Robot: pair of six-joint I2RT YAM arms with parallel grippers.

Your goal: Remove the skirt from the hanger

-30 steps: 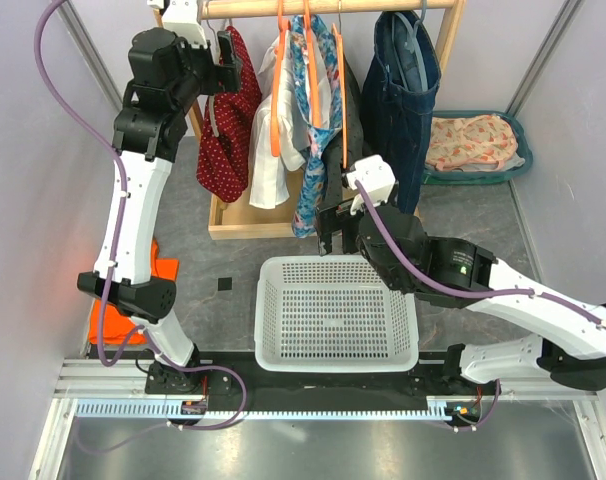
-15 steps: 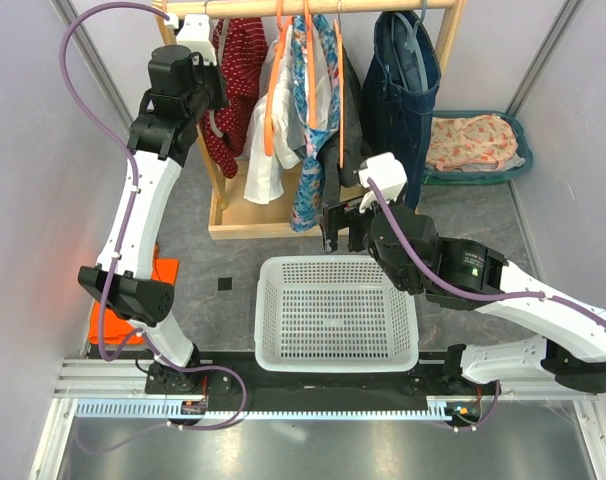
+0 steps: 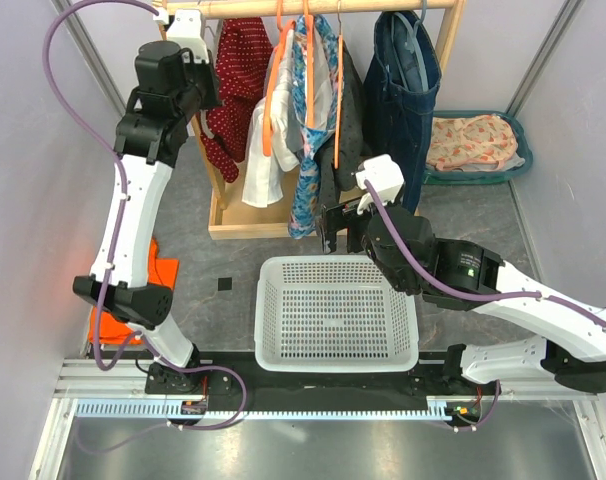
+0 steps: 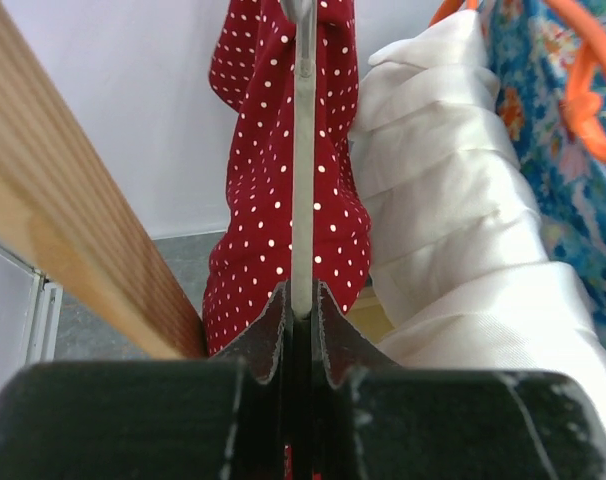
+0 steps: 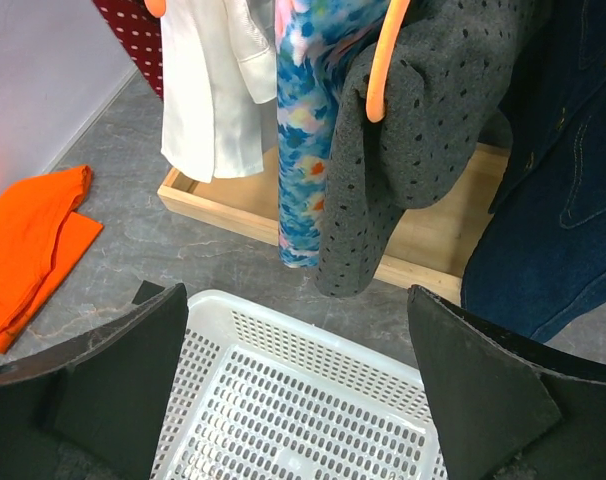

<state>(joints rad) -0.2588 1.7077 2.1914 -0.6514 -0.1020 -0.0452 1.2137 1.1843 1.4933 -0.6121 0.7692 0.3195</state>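
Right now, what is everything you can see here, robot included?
wooden rail: one, light wood, across the top
red skirt: one, red with white dots, hanging at the rail's left end
grey hanger: one, pale grey, carrying the red skirt
white garment: one, white, hanging beside the skirt
floral garment: one, blue, hanging mid-rail
grey garment: one, grey with dark dots, next to the floral one
denim garment: one, dark blue, at the rail's right end
orange hangers: about three, orange, mid-rail
basket: one, white, between the arms
orange cloth: one, orange, floor on the left
teal tub: one, teal, far right, holding a pinkish cloth
left gripper: one, black, shut on the grey hanger
right gripper: one, black, open above the basket
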